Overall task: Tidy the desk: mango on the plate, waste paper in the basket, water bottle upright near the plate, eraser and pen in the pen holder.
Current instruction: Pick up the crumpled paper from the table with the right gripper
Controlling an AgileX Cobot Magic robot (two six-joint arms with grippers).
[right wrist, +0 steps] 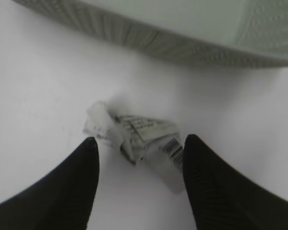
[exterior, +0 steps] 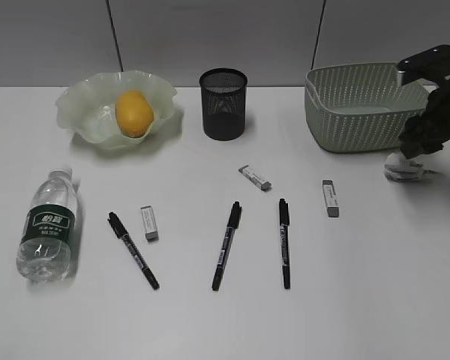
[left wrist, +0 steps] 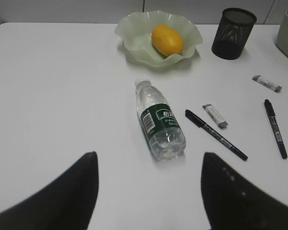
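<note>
The mango [exterior: 134, 112] lies in the wavy green plate [exterior: 76, 105] at the back left. The water bottle [exterior: 49, 225] lies on its side at the front left; the left wrist view shows it [left wrist: 159, 120] ahead of my open, empty left gripper [left wrist: 149, 165]. The black mesh pen holder [exterior: 223, 103] stands at the back centre. Three pens [exterior: 133, 250] [exterior: 227, 244] [exterior: 284, 241] and three erasers [exterior: 149, 223] [exterior: 255, 178] [exterior: 330, 198] lie on the desk. The waste paper [right wrist: 134, 134] lies before the basket [exterior: 352, 112], between the fingers of my open right gripper [right wrist: 140, 146].
The basket's woven wall [right wrist: 149, 36] rises just beyond the paper in the right wrist view. My right arm [exterior: 433, 112] hangs over the desk's right side. The left arm is out of the exterior view.
</note>
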